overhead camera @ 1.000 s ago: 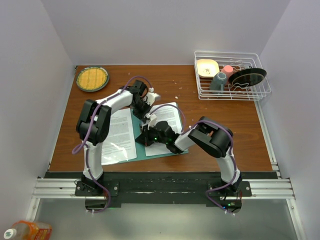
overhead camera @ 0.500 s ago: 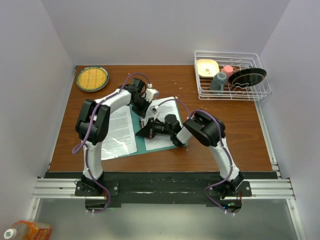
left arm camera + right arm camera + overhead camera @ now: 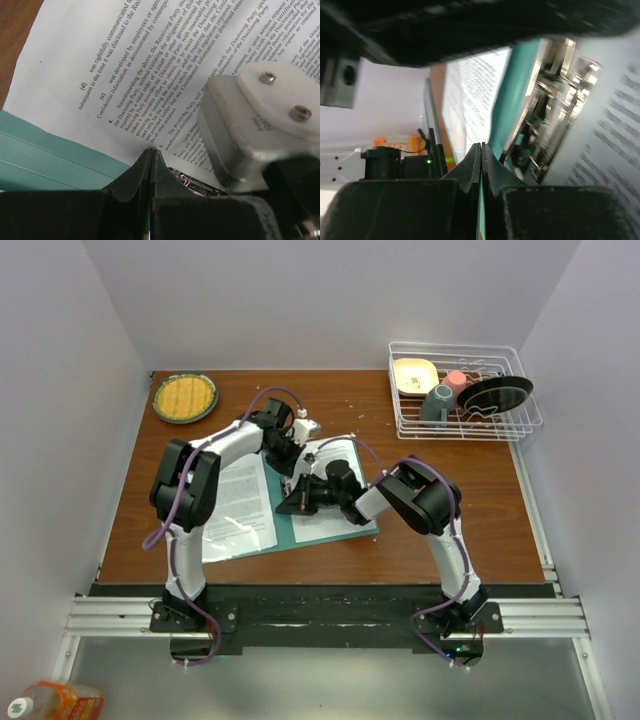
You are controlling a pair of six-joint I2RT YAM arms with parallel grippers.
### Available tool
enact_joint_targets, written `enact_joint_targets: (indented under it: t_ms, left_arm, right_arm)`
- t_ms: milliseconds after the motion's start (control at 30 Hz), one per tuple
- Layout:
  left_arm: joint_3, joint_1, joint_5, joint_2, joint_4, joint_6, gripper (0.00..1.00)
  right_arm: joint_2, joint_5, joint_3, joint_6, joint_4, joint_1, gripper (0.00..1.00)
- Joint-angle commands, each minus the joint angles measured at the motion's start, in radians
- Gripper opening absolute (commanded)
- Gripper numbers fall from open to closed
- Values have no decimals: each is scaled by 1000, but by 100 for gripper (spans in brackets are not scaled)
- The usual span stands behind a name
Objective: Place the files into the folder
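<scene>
The teal folder (image 3: 290, 535) lies open on the wooden table. One printed sheet of the files (image 3: 240, 510) rests on its left half and another (image 3: 340, 465) on its right half. My left gripper (image 3: 291, 462) is shut, its tips (image 3: 151, 150) pressing down on a printed sheet (image 3: 165, 65) beside the folder's teal cover (image 3: 45, 160) and metal clip (image 3: 197, 186). My right gripper (image 3: 287, 506) is shut too and reaches in low over the folder's spine. In the right wrist view its tips (image 3: 481, 145) point at the teal fold (image 3: 517, 95), next to the clip (image 3: 555, 105) and a sheet (image 3: 615, 125).
A white wire dish rack (image 3: 465, 390) with a plate, a dark dish and cups stands at the back right. A round green-rimmed plate (image 3: 185, 397) sits at the back left. White walls close in on three sides. An orange bottle (image 3: 60, 702) lies off the table, near left.
The right arm's elbow has swung slightly left and away, and its gripper has slid a little up the spine. The folder and sheets have turned slightly. The left gripper has hardly moved.
</scene>
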Motion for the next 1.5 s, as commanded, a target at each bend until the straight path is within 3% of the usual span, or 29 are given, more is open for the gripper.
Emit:
enact_joint_targets:
  t_ms: [0, 500, 800, 1100, 1467]
  left_arm:
    - [-68, 4, -55, 31, -89, 25, 0]
    - [-73, 4, -75, 3, -82, 11, 0]
    - [-84, 7, -80, -12, -79, 16, 0]
    - [-85, 12, -78, -14, -79, 17, 0]
    - [-91, 15, -72, -18, -76, 17, 0]
  right_arm:
    - [-29, 142, -75, -125, -520, -14, 0]
    - [-218, 9, 28, -273, -370, 26, 0]
    - [-270, -59, 149, -348, -489, 29, 1]
    - [-318, -76, 117, -319, -454, 27, 1]
    - [-361, -64, 196, -357, -509, 19, 2]
